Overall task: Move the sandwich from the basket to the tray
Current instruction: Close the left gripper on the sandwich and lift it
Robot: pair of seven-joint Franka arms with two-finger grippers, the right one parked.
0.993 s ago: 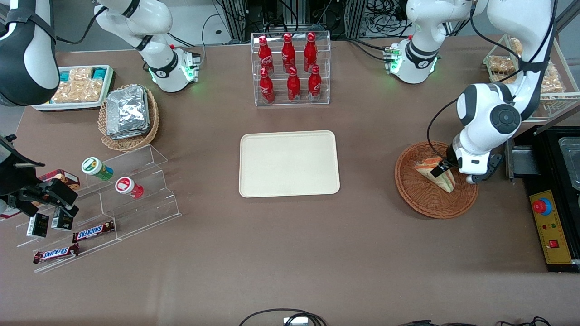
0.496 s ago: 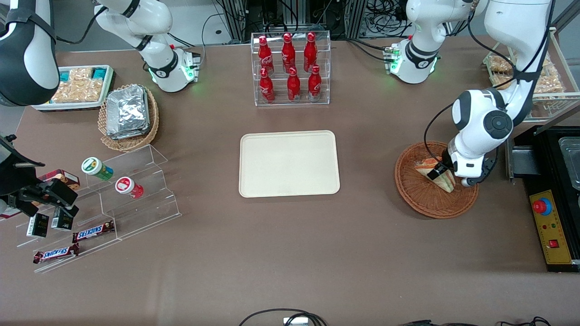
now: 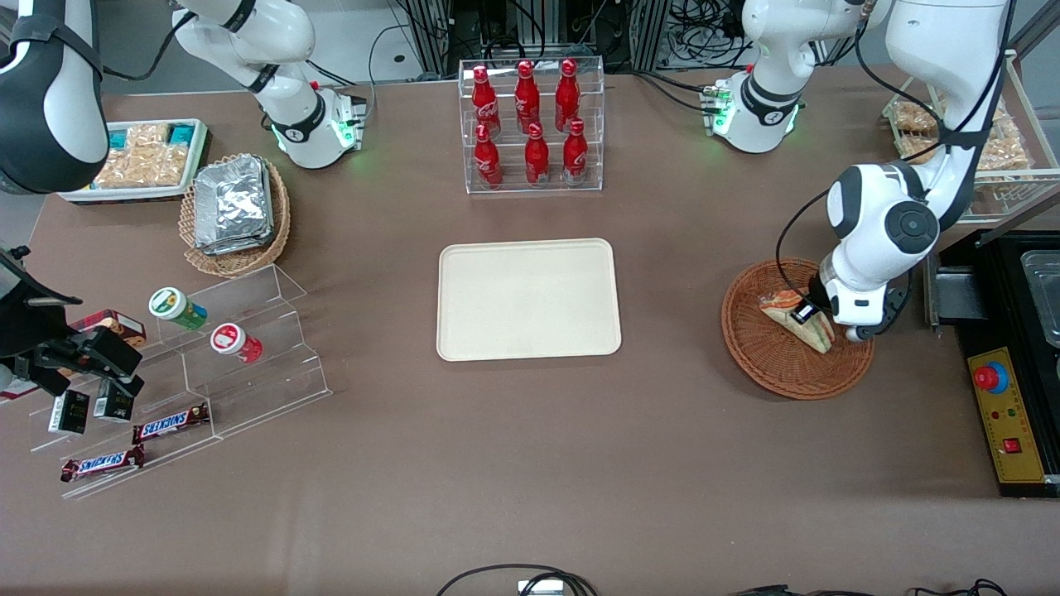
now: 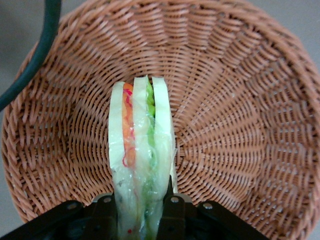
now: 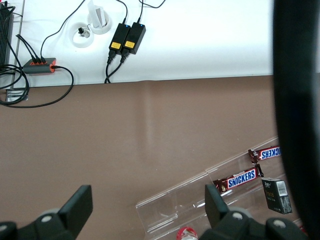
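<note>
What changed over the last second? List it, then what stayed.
The gripper sank deeper into the basket and closed on the sandwich, which now stands on edge between its fingers. The sandwich remains in the basket; the tray stayed bare and unmoved.

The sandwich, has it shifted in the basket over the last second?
Hardly. The sandwich, pinched by the end effector, is still near the middle of the basket; it is not yet lifted out.

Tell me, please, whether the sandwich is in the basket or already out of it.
In: the sandwich sits in the basket, wicker all around it, with the claw shut on it.
</note>
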